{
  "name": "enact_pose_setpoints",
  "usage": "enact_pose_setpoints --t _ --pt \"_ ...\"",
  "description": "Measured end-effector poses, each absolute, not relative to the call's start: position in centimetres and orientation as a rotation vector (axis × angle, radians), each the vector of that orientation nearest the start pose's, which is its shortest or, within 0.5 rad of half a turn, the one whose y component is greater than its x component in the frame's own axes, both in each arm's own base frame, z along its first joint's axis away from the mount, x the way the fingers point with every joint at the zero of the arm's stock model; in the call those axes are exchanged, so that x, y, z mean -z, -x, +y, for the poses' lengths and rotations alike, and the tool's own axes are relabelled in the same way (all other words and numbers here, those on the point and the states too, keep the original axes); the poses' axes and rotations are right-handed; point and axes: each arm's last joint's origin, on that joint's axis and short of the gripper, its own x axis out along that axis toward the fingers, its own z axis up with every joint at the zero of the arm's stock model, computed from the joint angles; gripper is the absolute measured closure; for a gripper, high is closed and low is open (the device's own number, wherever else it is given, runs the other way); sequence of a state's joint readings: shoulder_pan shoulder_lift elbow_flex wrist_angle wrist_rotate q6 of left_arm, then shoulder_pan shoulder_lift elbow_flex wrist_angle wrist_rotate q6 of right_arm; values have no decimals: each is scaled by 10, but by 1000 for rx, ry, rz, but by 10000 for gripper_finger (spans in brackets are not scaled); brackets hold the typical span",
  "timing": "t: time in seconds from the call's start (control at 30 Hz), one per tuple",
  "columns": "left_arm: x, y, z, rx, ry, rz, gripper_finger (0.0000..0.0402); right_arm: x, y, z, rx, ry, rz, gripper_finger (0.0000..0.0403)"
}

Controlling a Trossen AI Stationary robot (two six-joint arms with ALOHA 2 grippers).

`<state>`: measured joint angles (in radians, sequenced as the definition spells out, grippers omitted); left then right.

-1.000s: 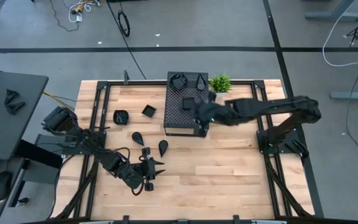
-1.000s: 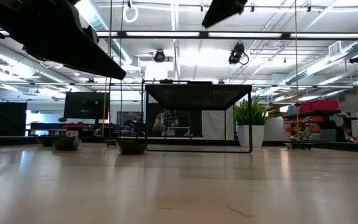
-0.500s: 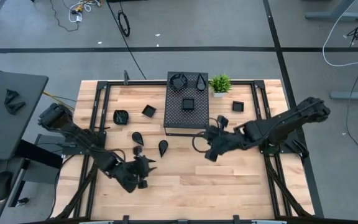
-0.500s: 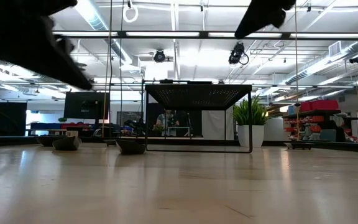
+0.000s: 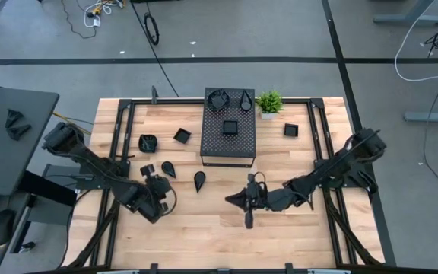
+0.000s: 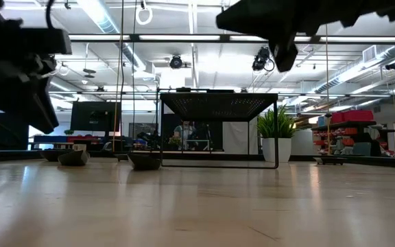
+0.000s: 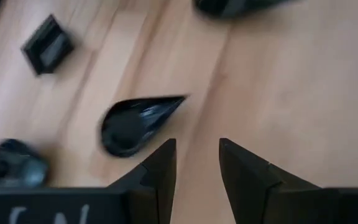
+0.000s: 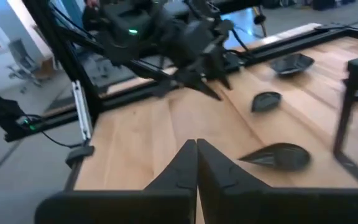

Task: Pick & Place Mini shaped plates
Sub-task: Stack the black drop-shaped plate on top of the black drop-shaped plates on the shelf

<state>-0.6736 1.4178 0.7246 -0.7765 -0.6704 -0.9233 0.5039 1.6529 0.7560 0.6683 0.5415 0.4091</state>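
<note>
The wooden worktop is bare over most of its near half, and the right side past the perforated box carries little: only one square plate near the far right rail.

The box stands at the far middle with three mini plates on its top: a rounded plate and a teardrop plate at the far edge, and a square one in the centre. The small potted plant sits just beside the box's far right corner.

To the left of the box things are closer together. A rounded dish and a small square dish lie near the left rail, with two teardrops nearer the front: the left teardrop and another teardrop just off the box's near left corner.

The left hand hovers over the left cluster, fingers parted and empty, with the left teardrop just ahead of its tips. The right hand is stretched high across the middle of the worktop, in front of the box, its fingers clenched together on nothing.

From table height, a large open hall shows beyond, with ceiling strip lights and shelving far back on the right. A dark desk stands left of the frame, and cables trail on the grey floor.
</note>
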Motion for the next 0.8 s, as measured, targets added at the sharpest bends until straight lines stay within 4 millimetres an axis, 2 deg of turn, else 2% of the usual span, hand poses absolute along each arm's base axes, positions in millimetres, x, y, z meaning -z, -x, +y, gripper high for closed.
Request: enact_pose_setpoints --t 0.17,0.33,0.67,0.8 --pt "-163 -185 -107 -418 -323 1102 276 -172 -310 152 80 -290 180 397" --pt "-163 -195 -91 -357 -473 1163 276 -168 -317 155 81 -266 188 395" --pt "-159 -206 -64 -202 -435 1336 276 -168 -317 156 77 -244 185 394" --pt "-147 -203 -57 -133 -441 1363 276 -168 -317 156 76 -241 184 394"
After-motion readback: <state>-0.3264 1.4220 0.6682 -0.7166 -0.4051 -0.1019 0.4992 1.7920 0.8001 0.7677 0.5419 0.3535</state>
